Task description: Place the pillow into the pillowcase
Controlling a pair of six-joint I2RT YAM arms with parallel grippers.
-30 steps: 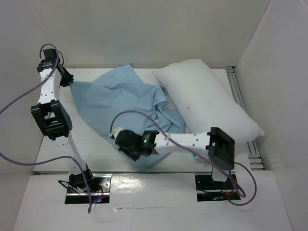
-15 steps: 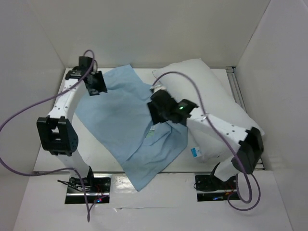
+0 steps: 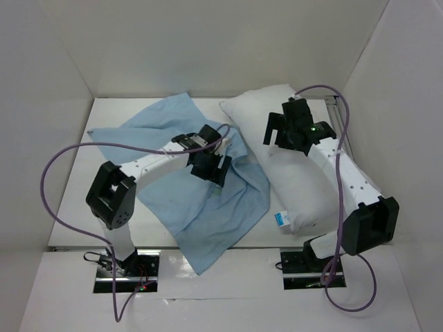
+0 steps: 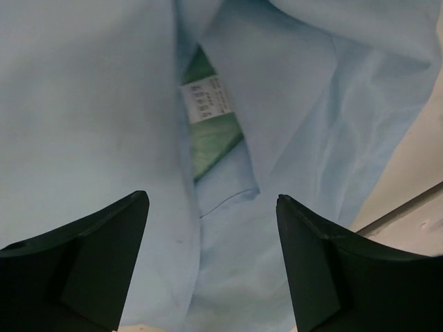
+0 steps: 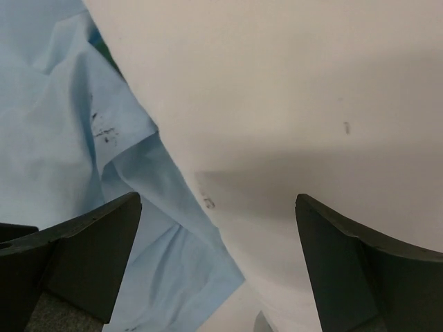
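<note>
The pillowcase [image 3: 173, 194] lies spread on the table, light blue face up, its near corner hanging over the front edge. In the left wrist view its folds [image 4: 104, 104] part to show a green inside and a white label [image 4: 206, 102]. My left gripper [image 3: 212, 170] hovers open over the cloth's right part, with nothing between its fingers [image 4: 211, 200]. The plump white pillow [image 3: 304, 180] lies slantwise at the right, a blue-and-white tag [image 3: 282, 219] at its near corner. Over the pillow's [image 5: 297, 90] far part, my right gripper [image 3: 278, 137] hangs open and empty [image 5: 218, 200].
White walls close in the table at the back and on both sides. A metal rail [image 3: 344, 138] runs along the right edge behind the pillow. Purple cables [image 3: 52, 173] loop off both arms. Bare tabletop [image 3: 90, 200] shows left of the cloth.
Both grippers have opened. The left arm swung from the far left corner to the middle of the pillowcase. The right arm left the cloth and went up over the pillow.
</note>
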